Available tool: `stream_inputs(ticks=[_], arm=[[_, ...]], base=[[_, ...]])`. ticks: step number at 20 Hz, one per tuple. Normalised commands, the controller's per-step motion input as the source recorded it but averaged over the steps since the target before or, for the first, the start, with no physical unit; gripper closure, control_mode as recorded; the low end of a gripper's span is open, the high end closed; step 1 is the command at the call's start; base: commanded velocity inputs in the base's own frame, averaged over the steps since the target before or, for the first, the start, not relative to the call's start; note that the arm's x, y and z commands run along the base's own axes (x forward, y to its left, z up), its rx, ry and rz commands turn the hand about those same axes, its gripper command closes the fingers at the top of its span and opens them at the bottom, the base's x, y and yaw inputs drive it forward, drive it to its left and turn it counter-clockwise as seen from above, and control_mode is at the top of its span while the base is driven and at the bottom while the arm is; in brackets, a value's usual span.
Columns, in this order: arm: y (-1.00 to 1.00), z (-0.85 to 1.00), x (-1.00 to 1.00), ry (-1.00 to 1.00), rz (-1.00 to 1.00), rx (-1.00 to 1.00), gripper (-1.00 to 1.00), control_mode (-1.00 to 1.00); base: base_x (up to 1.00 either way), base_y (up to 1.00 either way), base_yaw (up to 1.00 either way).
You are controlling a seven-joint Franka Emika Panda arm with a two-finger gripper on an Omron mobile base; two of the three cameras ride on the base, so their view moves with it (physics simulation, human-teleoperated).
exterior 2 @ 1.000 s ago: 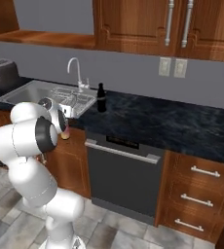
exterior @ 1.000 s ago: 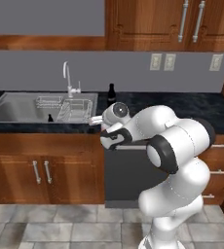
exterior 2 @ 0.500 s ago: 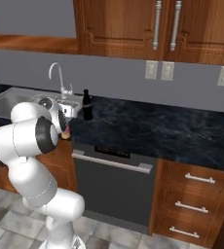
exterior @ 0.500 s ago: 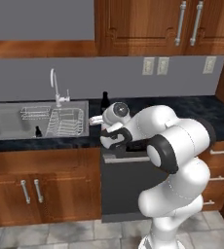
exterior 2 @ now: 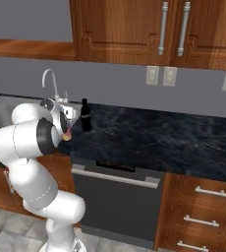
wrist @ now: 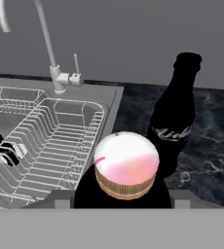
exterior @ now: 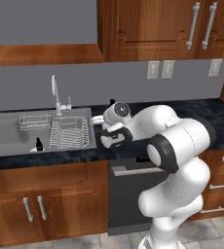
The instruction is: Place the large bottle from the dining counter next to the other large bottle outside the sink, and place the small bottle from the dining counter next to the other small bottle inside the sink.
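Two large bottles now share my hand view: the base has driven along the worktop [exterior 2: 149, 133], so the sink [exterior: 7, 133] slid left. My gripper [wrist: 126, 194] grasps the pink-capped bottle [wrist: 126, 168], low centre; the black bottle [wrist: 175, 116] stands just beyond

Even, soft rendered light — faint shadows, sharp

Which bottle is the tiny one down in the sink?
The small dark bottle in the sink basin, left of the dish rack. The big bottle stands on the counter; another, pink-capped, is in the gripper.
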Motion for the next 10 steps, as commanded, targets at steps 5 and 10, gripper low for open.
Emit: stream_inputs(ticks=[5, 10], arm=[[0.00, 0.00, 0.00, 0.00, 0.00, 0.00, 1.00, 1.00], [0.00, 0.00, 0.00, 0.00, 0.00, 0.00, 1.00, 1.00]], base=[[0.28, 0.23, -0.06], [0.21, 0.19, -0.02]])
